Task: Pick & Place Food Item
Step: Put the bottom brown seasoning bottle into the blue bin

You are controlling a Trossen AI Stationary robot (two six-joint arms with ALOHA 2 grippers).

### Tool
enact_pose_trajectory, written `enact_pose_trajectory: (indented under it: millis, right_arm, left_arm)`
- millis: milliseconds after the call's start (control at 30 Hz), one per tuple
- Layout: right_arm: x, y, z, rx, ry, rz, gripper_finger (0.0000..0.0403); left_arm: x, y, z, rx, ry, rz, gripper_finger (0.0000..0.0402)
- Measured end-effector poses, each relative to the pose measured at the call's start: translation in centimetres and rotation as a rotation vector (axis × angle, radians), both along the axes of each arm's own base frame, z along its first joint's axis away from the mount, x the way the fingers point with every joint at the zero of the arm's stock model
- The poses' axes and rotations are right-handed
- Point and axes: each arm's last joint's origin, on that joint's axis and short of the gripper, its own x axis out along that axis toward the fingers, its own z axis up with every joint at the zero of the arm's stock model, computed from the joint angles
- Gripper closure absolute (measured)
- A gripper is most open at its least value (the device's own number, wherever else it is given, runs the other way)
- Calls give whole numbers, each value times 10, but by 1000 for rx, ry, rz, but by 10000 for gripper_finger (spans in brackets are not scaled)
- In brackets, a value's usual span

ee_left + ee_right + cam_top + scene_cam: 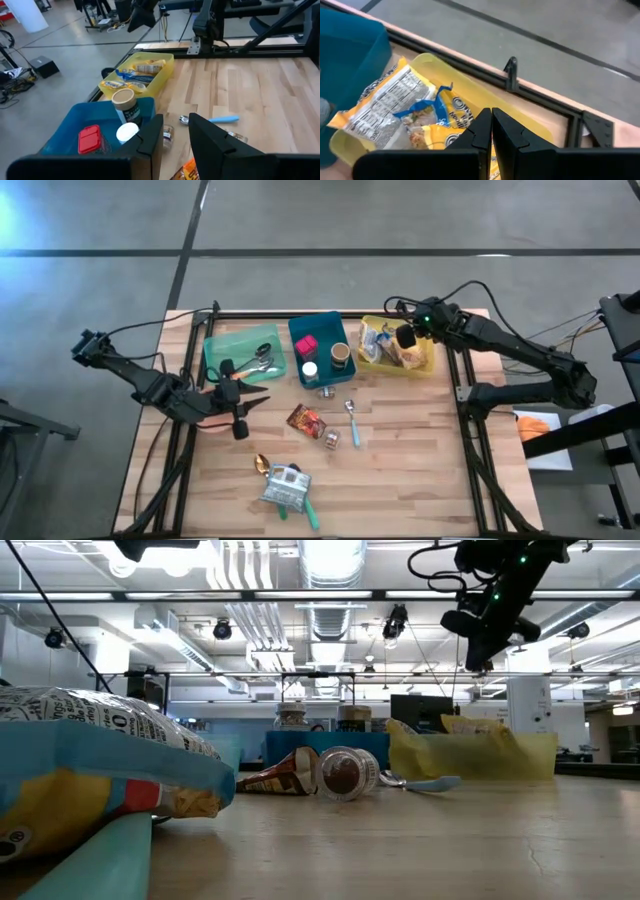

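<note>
The right gripper (405, 337) hangs over the yellow bin (432, 365), fingers pressed shut on nothing, two snack bags (400, 107) directly beneath them. The left gripper (238, 402) hovers with fingers slightly parted and empty; the brown snack packet (306, 420) lies on the tabletop (420, 450) just ahead, long axis slanted. I'd judge the left arm nearer. Three bins stand behind.

Past two dark fingers (210, 142) standing slightly apart: a blue bin (75, 127) with a cup (124, 101) and red box (90, 139), a yellow bin (157, 80) of snack packets, a blue-handled spoon (212, 119).
</note>
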Motion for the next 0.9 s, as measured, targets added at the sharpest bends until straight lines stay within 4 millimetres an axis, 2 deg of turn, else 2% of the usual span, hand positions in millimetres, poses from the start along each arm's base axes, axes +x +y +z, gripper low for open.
enact_pose_trajectory:
  millis: [467, 700, 900]
  right_arm:
    - [1, 1, -1, 26, -20, 20, 392]
    - [3, 3, -2, 96, -68, 72, 392]
    - [1, 5, -4, 145, -83, 50, 392]
  left_arm:
    - [0, 1, 1, 7, -1, 1, 308]
    - [0, 0, -2, -14, 3, -5, 308]
    - [0, 0, -2, -14, 10, -9, 308]
